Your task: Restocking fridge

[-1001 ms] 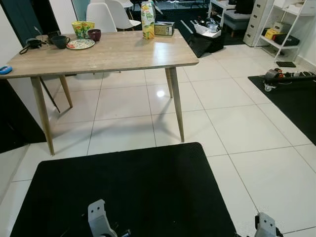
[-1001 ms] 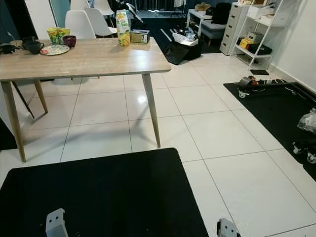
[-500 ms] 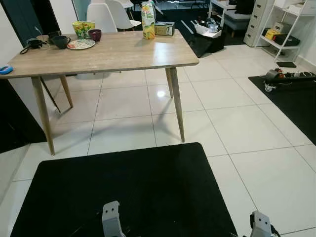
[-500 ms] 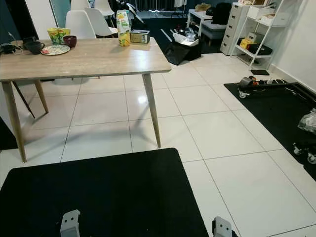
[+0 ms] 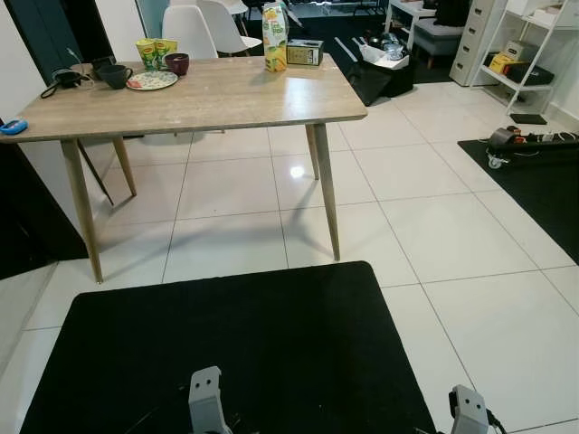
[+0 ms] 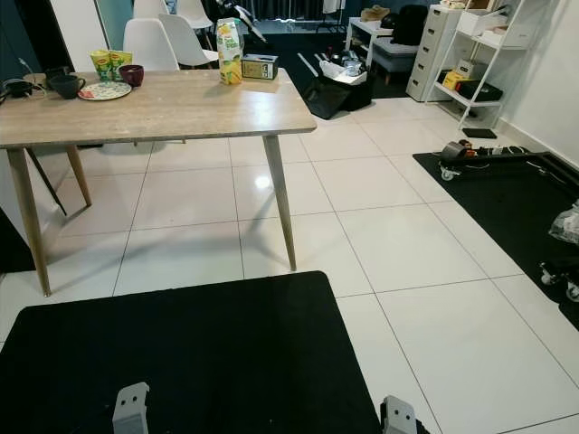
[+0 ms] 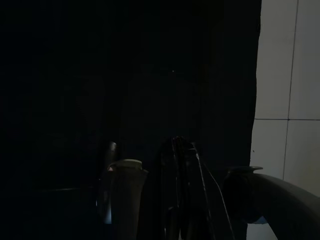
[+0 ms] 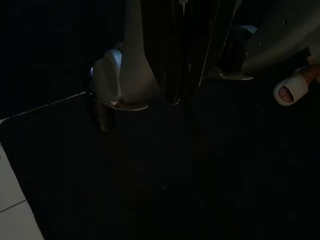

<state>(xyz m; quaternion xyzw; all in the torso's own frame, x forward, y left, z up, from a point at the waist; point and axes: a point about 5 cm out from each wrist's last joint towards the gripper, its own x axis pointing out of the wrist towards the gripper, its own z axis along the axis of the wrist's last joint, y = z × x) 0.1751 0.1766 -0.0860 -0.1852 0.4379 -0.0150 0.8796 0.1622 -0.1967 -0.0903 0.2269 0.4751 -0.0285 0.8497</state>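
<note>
Nearest, both arms hang idle over the black mat, left arm at 7 o'clock and right arm at 5 o'clock; whether either gripper is open or closed cannot be told. Beyond at 11 o'clock, the juice carton stands upright at the wooden table's far edge, beside a small box. Walk up squarely first, then reach past the near edge and grip the carton low so it stays upright.

Both arms are cut off by the lower frame edge; finger state cannot be determined. The juice carton print is too small to read. The left end of the counter is cropped. Both wrist views are mostly dark.
</note>
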